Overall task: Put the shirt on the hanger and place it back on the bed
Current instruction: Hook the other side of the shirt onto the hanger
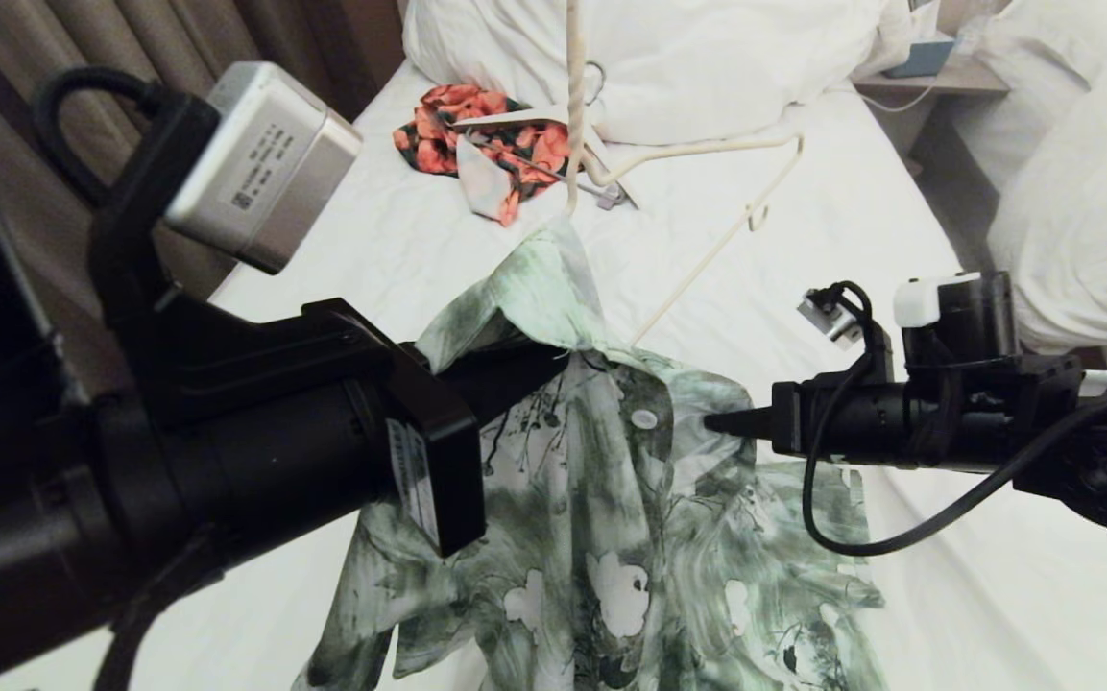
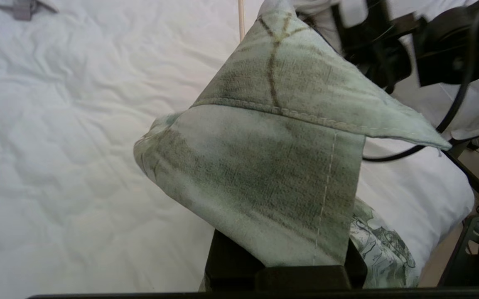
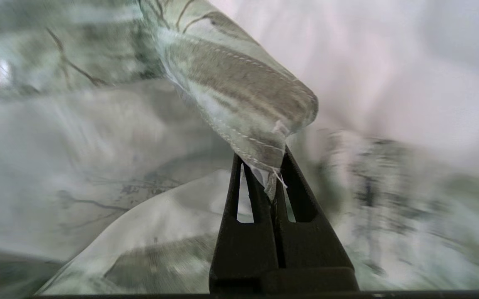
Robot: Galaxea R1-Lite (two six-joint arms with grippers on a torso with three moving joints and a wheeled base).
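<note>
The green-and-white floral shirt (image 1: 611, 537) is spread on the bed (image 1: 361, 259), its collar end lifted off the sheet. My left gripper (image 1: 539, 369) is shut on a fold of the shirt (image 2: 272, 182) near the collar; the cloth drapes over and hides its fingertips (image 2: 281, 265). My right gripper (image 1: 714, 422) comes in from the right and is shut on a stitched edge of the shirt (image 3: 243, 87), pinched at its tips (image 3: 270, 182). The cream wire hanger (image 1: 707, 259) has its twisted neck (image 1: 574, 96) upright above the raised collar; its hook is out of view.
An orange-red floral garment (image 1: 443, 130) with a thicker white hanger (image 1: 505, 119) lies further up the bed, before a bunched white duvet (image 1: 707, 58). A bedside table (image 1: 937, 75) and a second white bed (image 1: 1081, 192) stand to the right. Curtains hang at the left.
</note>
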